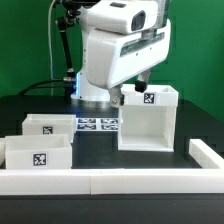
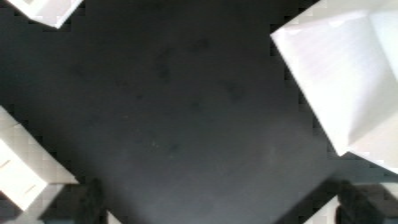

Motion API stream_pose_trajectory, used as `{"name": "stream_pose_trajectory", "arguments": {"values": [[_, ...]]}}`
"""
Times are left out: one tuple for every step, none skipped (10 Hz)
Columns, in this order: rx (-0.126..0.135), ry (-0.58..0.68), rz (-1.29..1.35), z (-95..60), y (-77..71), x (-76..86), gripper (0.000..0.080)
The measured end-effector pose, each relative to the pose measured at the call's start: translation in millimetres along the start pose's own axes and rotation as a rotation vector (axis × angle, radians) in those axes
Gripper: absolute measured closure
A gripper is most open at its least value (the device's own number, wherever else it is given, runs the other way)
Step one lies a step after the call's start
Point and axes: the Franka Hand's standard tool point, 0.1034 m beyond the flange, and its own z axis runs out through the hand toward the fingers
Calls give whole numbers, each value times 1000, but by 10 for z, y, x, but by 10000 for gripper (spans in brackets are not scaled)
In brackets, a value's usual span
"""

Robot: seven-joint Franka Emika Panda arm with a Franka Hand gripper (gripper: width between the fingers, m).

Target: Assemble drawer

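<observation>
Exterior view
- Casing [image 1: 148, 120]: tall white box with an open top, upright on the black table [image 1: 100, 148] towards the exterior view's right. It bore a square tag on its upper front.
- Rear tray [image 1: 50, 126]: shallow, white and tagged, at the exterior view's left, well apart from the casing.
- Front tray [image 1: 40, 155]: same type, just in front of the rear tray and near the rail.
- Rail [image 1: 110, 181]: long, low and white, along the front of the table, turning back at the exterior view's right.
- Marker board [image 1: 98, 124]: flat on the table between the rear tray and the casing, at the foot of the arm [image 1: 115, 45].
- Gripper [image 1: 139, 91]: dark fingers hung at the casing's upper left. Whether they touched it could not be told.

Wrist view
- Gripper [image 2: 205, 200]: fingers stood wide apart at the frame's edges, with nothing held and only bare table [image 2: 178, 110] between them.
- Large white part [image 2: 347, 80]: off to one side of the fingers; which part could not be told.
- White corner [image 2: 45, 10] and white edge [image 2: 22, 160]: both cut off by the frame and not identifiable.
</observation>
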Motion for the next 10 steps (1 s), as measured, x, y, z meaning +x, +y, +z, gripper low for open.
{"name": "stream_pose_trajectory", "arguments": {"values": [[0,0,0,0,1,0,150],[0,0,0,-1,1,0,150],[0,0,0,0,1,0,150],[0,0,0,1,0,1,150],[-9,12,25,-14,15,6,150],[-39,40,74,-62,43,-12,150],[-41,77,153,-73,10,-43,150],[-37,109,224,-67,-40,-60,150],[-39,116,308,-71,-91,-35,150],[-30,120,368,-62,-107,-17,150]]}}
